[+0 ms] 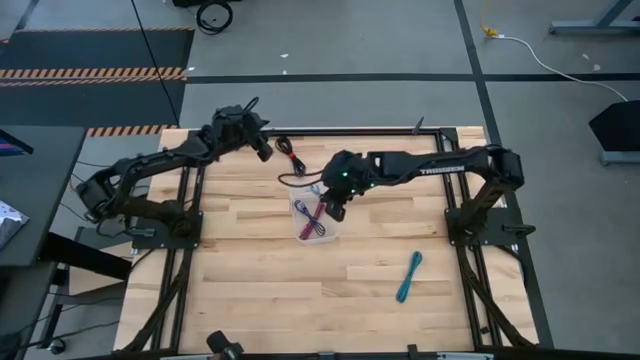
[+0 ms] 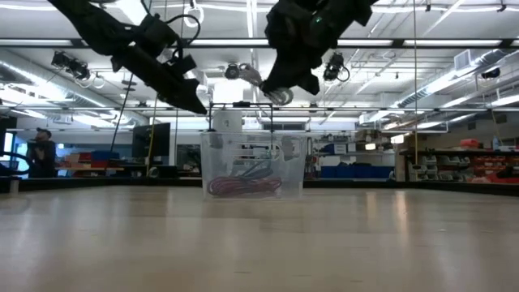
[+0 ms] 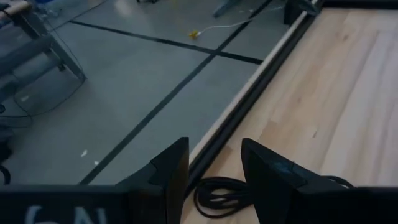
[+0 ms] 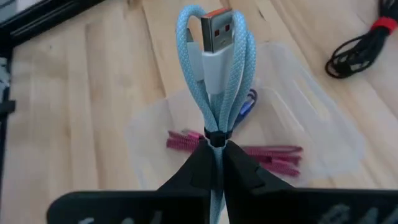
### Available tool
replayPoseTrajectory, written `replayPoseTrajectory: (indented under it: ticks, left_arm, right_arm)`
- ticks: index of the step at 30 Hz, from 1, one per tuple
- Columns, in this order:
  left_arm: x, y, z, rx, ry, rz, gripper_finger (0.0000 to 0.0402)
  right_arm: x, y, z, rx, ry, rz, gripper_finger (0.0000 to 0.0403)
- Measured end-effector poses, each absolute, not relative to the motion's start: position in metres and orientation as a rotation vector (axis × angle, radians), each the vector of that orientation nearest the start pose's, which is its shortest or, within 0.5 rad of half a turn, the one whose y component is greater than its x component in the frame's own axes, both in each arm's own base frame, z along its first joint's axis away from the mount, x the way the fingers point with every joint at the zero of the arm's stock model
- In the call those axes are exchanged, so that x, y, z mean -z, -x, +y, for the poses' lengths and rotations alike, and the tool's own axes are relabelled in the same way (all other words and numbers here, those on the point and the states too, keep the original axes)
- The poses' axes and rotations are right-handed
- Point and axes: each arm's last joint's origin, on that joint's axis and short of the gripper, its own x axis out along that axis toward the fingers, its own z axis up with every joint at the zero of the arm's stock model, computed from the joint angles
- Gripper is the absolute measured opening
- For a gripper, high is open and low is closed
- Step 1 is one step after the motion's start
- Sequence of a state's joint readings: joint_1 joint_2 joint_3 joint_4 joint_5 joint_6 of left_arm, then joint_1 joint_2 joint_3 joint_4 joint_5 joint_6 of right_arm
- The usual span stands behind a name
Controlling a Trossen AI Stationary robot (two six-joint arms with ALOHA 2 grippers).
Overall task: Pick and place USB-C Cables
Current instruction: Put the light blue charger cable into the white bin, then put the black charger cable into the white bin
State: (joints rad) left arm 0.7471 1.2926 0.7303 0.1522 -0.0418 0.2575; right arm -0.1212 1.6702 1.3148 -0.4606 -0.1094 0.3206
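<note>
My right gripper [image 1: 336, 207] [image 4: 214, 144] hangs over the clear plastic container [image 1: 329, 233] [image 4: 323, 134] and is shut on the light blue cable bundle [image 4: 214, 81]. A maroon cable [image 4: 186, 140] [image 2: 243, 186] and a purple-blue cable [image 4: 250, 102] lie inside the container. My left gripper [image 1: 263, 148] [image 3: 214, 174] is open above the black-with-red cable [image 1: 290, 157] [image 3: 224, 196], which lies near the table's far edge. The teal cable [image 1: 409, 277] lies on the table toward the near right. My right gripper pinches the light blue bundle at its black tie band [image 4: 214, 135], between its two fingers. The looped cords and the plug [image 4: 217, 31] stick out beyond the fingertips, and the bundle is lifted clear above the container.
A black frame rail [image 1: 350, 131] [image 3: 236, 118] runs along the table's far edge, close behind the left gripper. Bare wood [image 1: 260, 290] fills the table's near half. A white floor cable with a yellow plug [image 3: 205, 31] lies beyond the table.
</note>
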Motion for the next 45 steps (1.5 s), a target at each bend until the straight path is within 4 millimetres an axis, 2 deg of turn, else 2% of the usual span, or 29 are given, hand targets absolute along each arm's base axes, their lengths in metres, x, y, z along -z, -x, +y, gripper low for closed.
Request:
replayPoseTrajectory:
  ticks: [3, 7, 12, 15, 20, 25, 28, 32, 35, 38, 43, 45]
  left_arm:
    - [-0.233, -0.204, 0.19, -0.715, -0.089, 0.508, 0.0155]
    - [-0.227, -0.206, 0.193, -0.721, -0.085, 0.539, 0.0155]
    - [-0.225, -0.206, 0.193, -0.721, -0.092, 0.553, 0.0155]
    - [-0.226, -0.207, 0.194, -0.726, -0.098, 0.538, 0.0155]
    - [-0.217, -0.215, 0.199, -0.715, -0.107, 0.529, 0.0155]
    - [-0.191, -0.224, 0.207, -0.666, -0.186, 0.624, 0.0155]
    - [-0.175, -0.228, 0.211, -0.617, -0.301, 0.716, 0.0154]
    - [-0.16, -0.235, 0.208, -0.51, -0.551, 0.86, 0.0143]
    - [-0.16, -0.244, 0.199, -0.443, -0.711, 0.901, 0.0133]
    - [-0.166, -0.257, 0.188, -0.402, -0.837, 0.849, 0.0126]
    - [-0.171, -0.27, 0.172, -0.399, -0.959, 0.83, 0.0123]
    - [-0.173, -0.273, 0.17, -0.419, -0.955, 0.844, 0.0123]
  right_arm:
    - [-0.253, -0.369, -0.037, 0.148, -0.416, 0.828, 0.0036]
    - [-0.236, -0.38, -0.034, 0.131, -0.419, 0.85, 0.0077]
    - [-0.224, -0.384, -0.035, 0.134, -0.415, 0.88, 0.0138]
    - [-0.225, -0.384, -0.038, 0.138, -0.415, 0.868, 0.0167]
    - [-0.236, -0.379, -0.042, 0.136, -0.42, 0.847, 0.0189]
    - [-0.257, -0.364, -0.043, 0.131, -0.41, 0.831, 0.0189]
    - [-0.272, -0.353, -0.041, 0.131, -0.407, 0.828, 0.019]
    - [-0.285, -0.339, -0.034, 0.126, -0.408, 0.847, 0.0189]
    - [-0.292, -0.329, -0.027, 0.118, -0.415, 0.87, 0.0189]
    - [-0.297, -0.321, -0.018, 0.106, -0.406, 0.904, 0.0189]
    - [-0.304, -0.308, -0.006, 0.067, -0.369, 0.946, 0.0189]
    - [-0.307, -0.303, -0.002, 0.053, -0.356, 0.955, 0.0189]
